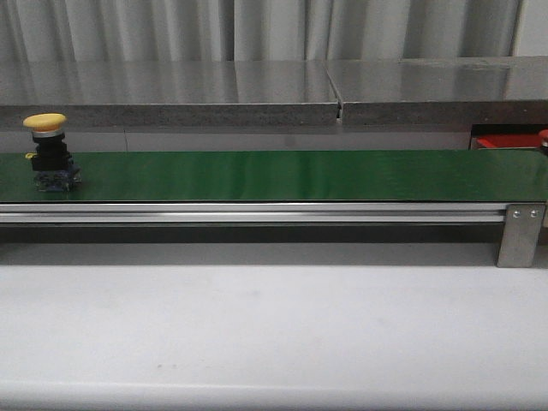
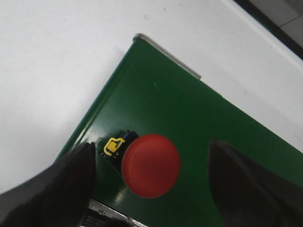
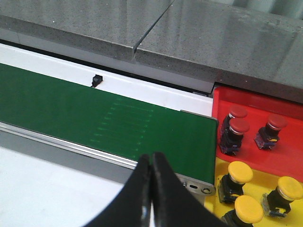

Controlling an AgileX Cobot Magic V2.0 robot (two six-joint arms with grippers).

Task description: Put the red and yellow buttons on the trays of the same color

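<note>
A red button (image 2: pixel 150 165) stands on the green belt (image 2: pixel 189 104) near its end. My left gripper (image 2: pixel 151 147) is open, one dark finger on each side of the button, not touching it. A yellow button (image 1: pixel 44 122) on a black body stands on the belt (image 1: pixel 300 175) at the far left of the front view. In the right wrist view, a red tray (image 3: pixel 222 101) holds three red buttons (image 3: pixel 239 126) and a yellow tray (image 3: pixel 265 179) holds three yellow buttons (image 3: pixel 240 171). My right gripper (image 3: pixel 151 161) is shut and empty over the belt's near rail. Neither gripper shows in the front view.
The belt's metal rail (image 1: pixel 257 212) runs along the front, with an end bracket (image 1: pixel 521 233) at the right. A grey stone shelf (image 1: pixel 257 90) lies behind the belt. A corner of the red tray (image 1: pixel 505 141) shows at far right. A small black sensor (image 3: pixel 97 79) sits behind the belt.
</note>
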